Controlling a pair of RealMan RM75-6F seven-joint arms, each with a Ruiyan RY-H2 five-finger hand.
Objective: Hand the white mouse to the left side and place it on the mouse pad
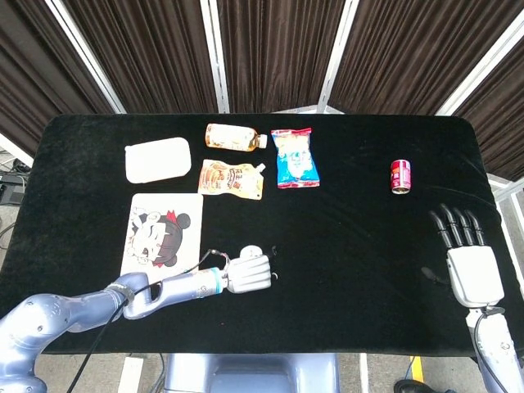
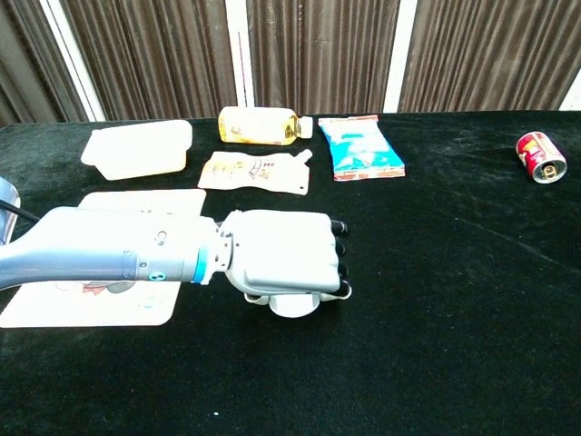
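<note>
My left hand (image 2: 283, 254) curls down over the smooth white mouse (image 2: 292, 303), fingers wrapped around its rounded shell on the black cloth just right of the flat cartoon-printed pad (image 1: 161, 232). My right hand (image 1: 468, 266) rests apart, fingers straight and spread, holding nothing.

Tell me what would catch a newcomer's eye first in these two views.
Near the table's front edge, the left hand lies curled over the white mouse, hiding nearly all of it, just right of the cartoon mouse pad. The right hand hovers open at the far right, fingers spread. Behind, snack packs and a bottle line the back; a red can lies alone.
</note>
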